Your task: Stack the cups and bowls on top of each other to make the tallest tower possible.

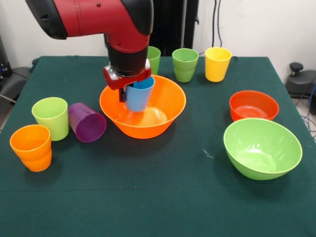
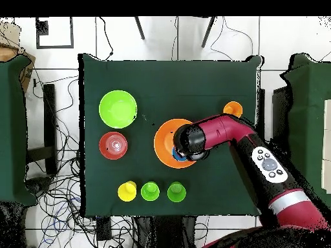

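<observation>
The robot's red hand (image 1: pixel 129 85) is closed on the rim of a small blue tapered plastic cup (image 1: pixel 139 94), one finger inside the mouth and one outside as far as the front view shows, holding it mouth-up and slightly tilted just over the hollow of the large glossy orange plastic bowl (image 1: pixel 143 109) at the centre of the frame; whether the cup's base touches the bowl floor I cannot tell. Such a tumbler looks light, thin-walled and stiff enough for a rim pinch, but its smooth plastic is probably slippery, and the bowl's curved floor gives it a poor seat, so it may slide or tip on release. The bowl itself likely shifts easily on the green cloth-covered desk (image 1: pixel 163 197). Room is generous toward the lower frame; at the left stand a lime plastic cup (image 1: pixel 51 117), a purple plastic cup lying on its side (image 1: pixel 87 122) and an orange plastic cup (image 1: pixel 31 146), near one another. At the right sit the small red-orange shallow bowl (image 1: pixel 254 105) and the large lime-green bowl (image 1: pixel 262 147), nearly touching. Behind the arm, two green cups (image 1: pixel 185 64) and a yellow cup (image 1: pixel 217 63) line the desk's top edge, close to the wrist's path.
</observation>
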Controlling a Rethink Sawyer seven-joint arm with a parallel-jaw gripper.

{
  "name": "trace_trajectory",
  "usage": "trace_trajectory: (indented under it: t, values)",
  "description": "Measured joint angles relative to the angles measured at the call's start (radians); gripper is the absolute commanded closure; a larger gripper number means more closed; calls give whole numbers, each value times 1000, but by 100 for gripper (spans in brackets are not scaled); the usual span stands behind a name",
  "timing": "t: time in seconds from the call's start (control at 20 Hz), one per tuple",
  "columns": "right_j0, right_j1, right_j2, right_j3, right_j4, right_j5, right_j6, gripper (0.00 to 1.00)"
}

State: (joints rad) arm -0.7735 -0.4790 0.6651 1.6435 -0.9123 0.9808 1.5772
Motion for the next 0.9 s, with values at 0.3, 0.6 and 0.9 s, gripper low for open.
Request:
trace_trajectory:
  t: [0.3, 0.6, 0.9]
  values:
    - [29, 14, -1, -11, 3, 0, 0, 100]
    - [52, 32, -1, -24, 25, 0, 0, 100]
    - [46, 41, 0, -37, 43, 0, 0, 100]
